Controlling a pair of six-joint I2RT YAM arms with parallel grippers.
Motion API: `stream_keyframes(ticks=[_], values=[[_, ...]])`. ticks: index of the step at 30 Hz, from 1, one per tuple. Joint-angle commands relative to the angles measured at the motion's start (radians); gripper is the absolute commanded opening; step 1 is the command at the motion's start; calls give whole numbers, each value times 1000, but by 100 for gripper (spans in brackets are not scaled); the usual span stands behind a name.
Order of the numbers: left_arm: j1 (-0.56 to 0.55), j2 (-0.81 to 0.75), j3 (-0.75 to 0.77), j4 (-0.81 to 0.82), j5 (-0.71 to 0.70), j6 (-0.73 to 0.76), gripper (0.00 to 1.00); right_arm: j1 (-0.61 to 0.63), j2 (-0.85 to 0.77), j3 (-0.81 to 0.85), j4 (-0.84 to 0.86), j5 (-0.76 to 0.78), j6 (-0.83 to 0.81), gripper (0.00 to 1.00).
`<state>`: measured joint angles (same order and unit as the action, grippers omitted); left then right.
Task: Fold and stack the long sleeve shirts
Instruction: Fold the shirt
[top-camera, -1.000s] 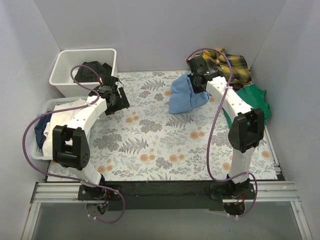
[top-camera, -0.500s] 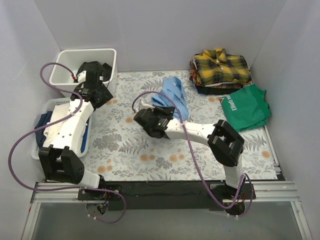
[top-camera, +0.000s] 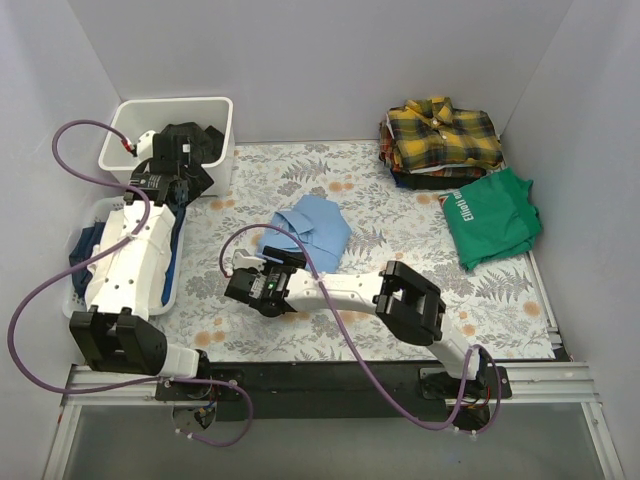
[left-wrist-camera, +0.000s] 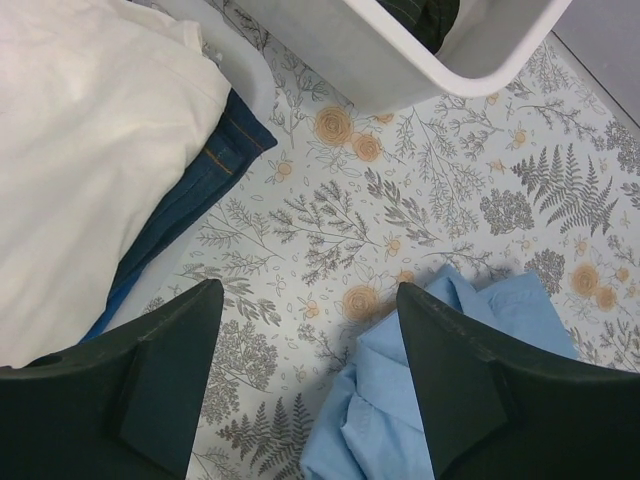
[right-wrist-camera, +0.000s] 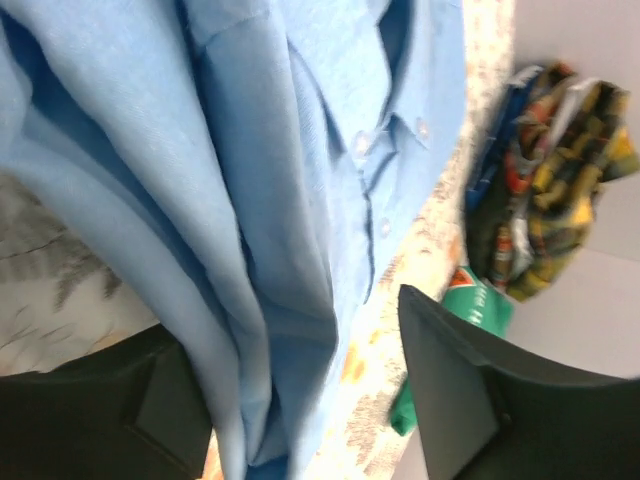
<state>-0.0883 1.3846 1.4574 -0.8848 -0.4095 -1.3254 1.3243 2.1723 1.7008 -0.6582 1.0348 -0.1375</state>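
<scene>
The light blue long sleeve shirt (top-camera: 312, 226) lies crumpled in the middle of the table, collar and buttons showing (right-wrist-camera: 350, 150). My right gripper (top-camera: 262, 283) is low at its near-left edge, open, with loose blue cloth hanging between its fingers (right-wrist-camera: 290, 330). The yellow-and-black plaid shirt (top-camera: 441, 132) sits folded at the back right on a dark garment. My left gripper (top-camera: 180, 168) hovers open and empty by the white bin (top-camera: 165, 108). Bare table and the blue shirt's edge (left-wrist-camera: 420, 410) lie below its jaws (left-wrist-camera: 308, 300).
A green T-shirt (top-camera: 490, 215) lies at the right edge. The white bin holds a black garment (top-camera: 195, 140). A basket (top-camera: 88, 215) at the left holds white cloth (left-wrist-camera: 90, 150) and blue jeans (left-wrist-camera: 200, 190). Grey walls enclose the table.
My right arm carried the blue shirt from the back right to the table's middle and its jaws have opened. My left arm swung back toward the white bin.
</scene>
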Motion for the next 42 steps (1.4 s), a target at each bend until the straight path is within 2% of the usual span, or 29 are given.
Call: stream_keyframes(ticks=[1,8,11,14,16,19,21,23,26,30,31,35,38,42], values=[[16,36,61,10,90,55,70,21,-91,89,-184,-202,189,76],[16,91,17,56,262,83,71,20,-297,2,-199,-315,257,78],[18,97,-28,79,291,87,70,16,-382,-45,-152,-398,228,77],[16,87,-69,127,388,129,70,-5,-452,-102,-94,-436,228,77],[15,87,-86,141,516,158,68,-97,-471,-115,-86,-530,259,76],[-8,77,-135,144,583,170,67,-290,-476,-142,-83,-698,314,74],[-25,59,-196,141,595,176,67,-394,-457,-154,-57,-774,296,74],[-47,27,-239,130,630,177,67,-437,-412,-138,-44,-783,267,74],[-83,-1,-299,87,656,157,67,-508,-312,-38,-35,-817,239,73],[-134,-32,-365,50,649,112,67,-631,-149,156,-27,-979,230,73],[-146,-39,-374,49,647,104,67,-648,-114,251,-29,-1019,223,71],[-175,-59,-385,60,705,91,67,-698,24,374,-46,-1153,226,69],[-235,-27,-393,72,738,107,67,-728,67,376,-38,-1222,248,66],[-312,51,-458,73,681,100,66,-737,99,385,-5,-1208,274,64]])
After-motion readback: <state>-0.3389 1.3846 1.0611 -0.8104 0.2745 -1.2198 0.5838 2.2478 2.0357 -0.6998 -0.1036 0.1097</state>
